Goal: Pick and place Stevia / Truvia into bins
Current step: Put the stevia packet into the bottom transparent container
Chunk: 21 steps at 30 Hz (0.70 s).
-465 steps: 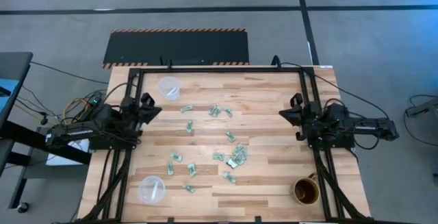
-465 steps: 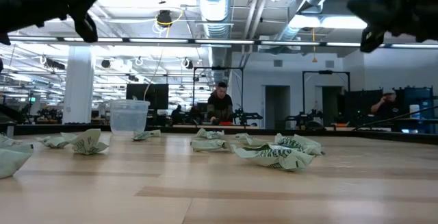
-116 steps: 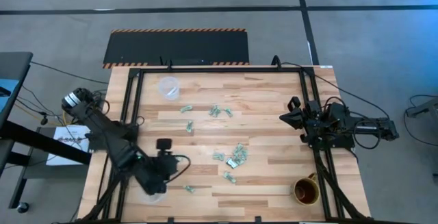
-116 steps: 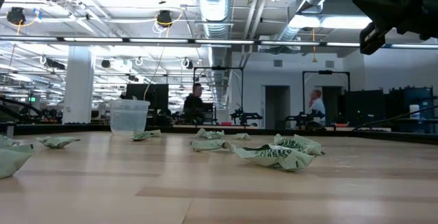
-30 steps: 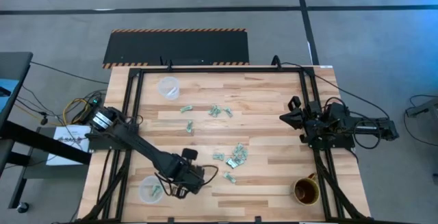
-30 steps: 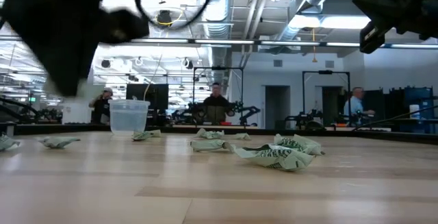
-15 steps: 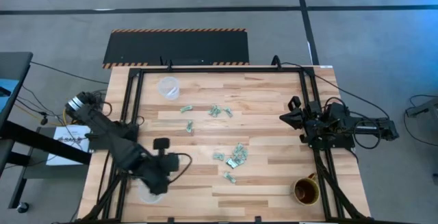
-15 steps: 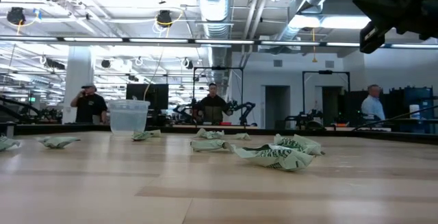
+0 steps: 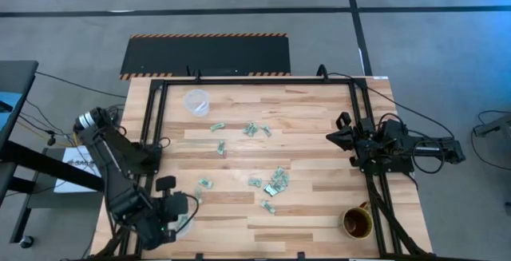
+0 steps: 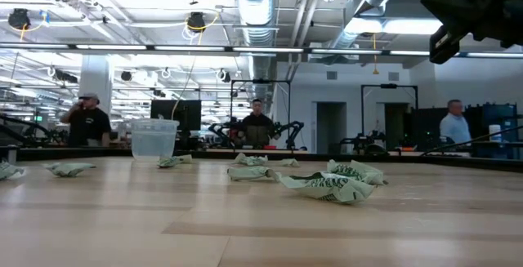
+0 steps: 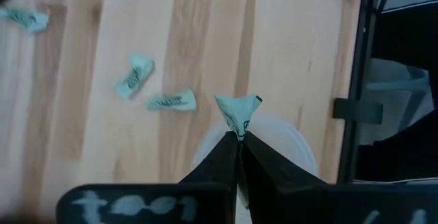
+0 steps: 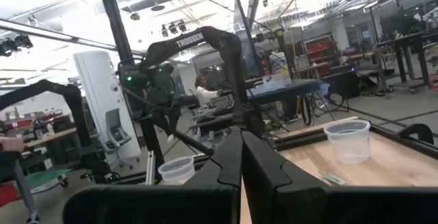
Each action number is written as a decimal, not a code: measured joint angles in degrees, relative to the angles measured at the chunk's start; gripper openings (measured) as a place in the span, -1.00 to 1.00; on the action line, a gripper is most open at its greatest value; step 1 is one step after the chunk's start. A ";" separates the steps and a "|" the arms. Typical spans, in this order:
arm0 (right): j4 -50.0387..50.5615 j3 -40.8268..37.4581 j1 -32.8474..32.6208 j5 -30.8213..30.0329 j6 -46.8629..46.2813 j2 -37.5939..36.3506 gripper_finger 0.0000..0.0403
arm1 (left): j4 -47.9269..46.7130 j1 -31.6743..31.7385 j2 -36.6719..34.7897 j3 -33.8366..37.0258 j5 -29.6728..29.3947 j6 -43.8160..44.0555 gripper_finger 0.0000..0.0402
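- Near clear cup point(image 11: 287, 138) under left gripper point(image 11: 239, 140), pinched on a green Stevia packet point(image 11: 237, 111) above its rim; contents not discernible.
- Far clear cup point(image 9: 196, 100) at table's far-left corner, apparently empty.
- Brown mug point(image 9: 357, 223) near right corner.
- Loose packets point(image 9: 275, 179) scattered mid-table.
- Right gripper point(image 12: 241, 157) closed, empty, parked at right edge.
- Only low view showing people point(image 10: 259, 125) behind.

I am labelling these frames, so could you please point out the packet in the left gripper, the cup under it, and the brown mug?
packet point(image 11: 237, 109), left wrist view, its crumpled top.
cup point(image 11: 301, 148), left wrist view, its rim.
brown mug point(image 9: 357, 223), high view, its rim.
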<state>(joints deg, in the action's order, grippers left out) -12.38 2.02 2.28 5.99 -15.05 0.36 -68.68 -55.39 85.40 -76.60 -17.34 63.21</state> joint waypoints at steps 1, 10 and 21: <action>0.00 0.00 0.00 -0.01 0.00 0.00 -1.00 | 0.01 -0.58 0.40 0.00 0.00 1.31 -1.00; 0.02 0.00 0.00 -0.01 0.01 0.00 -1.00 | 0.30 -4.59 6.47 0.00 2.78 12.53 -1.00; 0.09 0.00 0.00 -0.01 0.00 0.00 -1.00 | 2.12 -5.65 8.53 0.00 3.31 19.52 -1.00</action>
<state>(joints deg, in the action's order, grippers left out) -12.29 2.02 2.28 5.98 -15.05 0.36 -66.56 -61.04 93.93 -76.60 -14.03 82.73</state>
